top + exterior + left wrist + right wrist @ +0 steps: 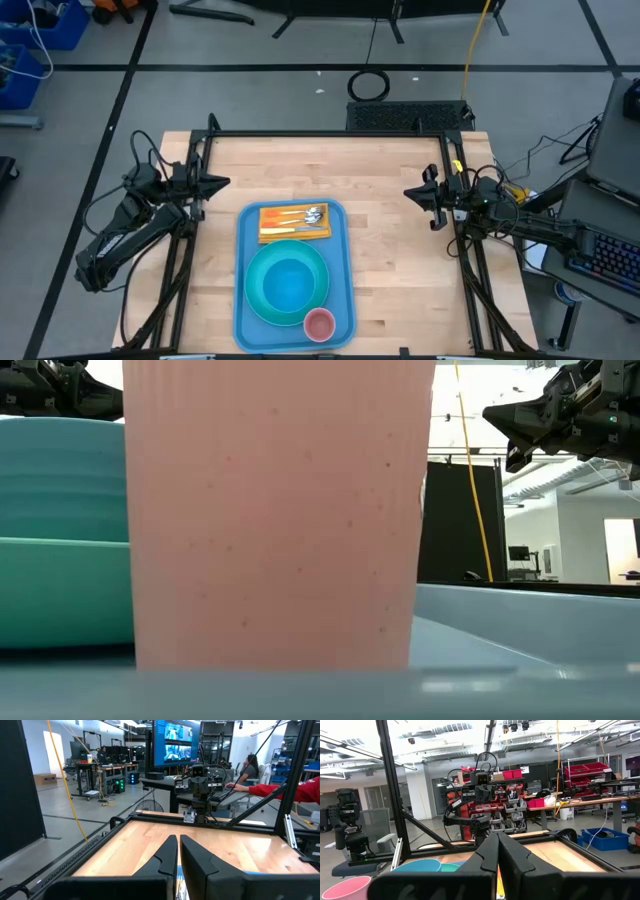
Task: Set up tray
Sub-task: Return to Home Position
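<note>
The light-blue tray (244, 300) lies on the wooden table, in the middle near the front edge. On it lie an orange napkin (270, 225) with cutlery (305, 215), a round turquoise plate (287, 283) and a pink cup (319, 325). In the low view the cup (280, 510) fills the middle, with the plate (60, 530) to its left. My left gripper (224, 183) hovers shut at the table's left edge, pointing inward. My right gripper (408, 192) hovers shut at the right edge, facing it. Neither gripper holds anything.
Black frame rails (330, 133) run along the table's far and side edges. Bare wood lies between the two grippers, beyond the tray. A person's red sleeve (295, 790) shows in the room behind the right arm.
</note>
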{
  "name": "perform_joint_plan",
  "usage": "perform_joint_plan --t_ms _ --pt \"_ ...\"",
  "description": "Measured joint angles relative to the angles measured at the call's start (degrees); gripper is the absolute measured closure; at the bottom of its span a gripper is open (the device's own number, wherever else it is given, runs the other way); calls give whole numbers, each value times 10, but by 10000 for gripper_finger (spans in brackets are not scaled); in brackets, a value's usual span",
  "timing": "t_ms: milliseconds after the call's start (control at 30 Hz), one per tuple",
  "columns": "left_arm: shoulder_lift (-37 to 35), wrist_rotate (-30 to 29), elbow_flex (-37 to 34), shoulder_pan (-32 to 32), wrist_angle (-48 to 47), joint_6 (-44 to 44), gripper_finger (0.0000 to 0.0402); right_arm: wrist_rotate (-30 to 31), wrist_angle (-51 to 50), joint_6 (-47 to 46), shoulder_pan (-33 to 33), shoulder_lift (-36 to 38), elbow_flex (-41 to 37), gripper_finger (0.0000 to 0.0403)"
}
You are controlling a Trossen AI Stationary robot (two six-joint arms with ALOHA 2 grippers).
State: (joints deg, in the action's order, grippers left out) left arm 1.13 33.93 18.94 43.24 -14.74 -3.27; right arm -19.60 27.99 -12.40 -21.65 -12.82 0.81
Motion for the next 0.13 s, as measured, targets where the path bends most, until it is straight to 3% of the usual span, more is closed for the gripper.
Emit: perform_joint_plan --t_ms 133 --pt "0 0 0 0 0 0 376 0 0 0 0 0 0 403"
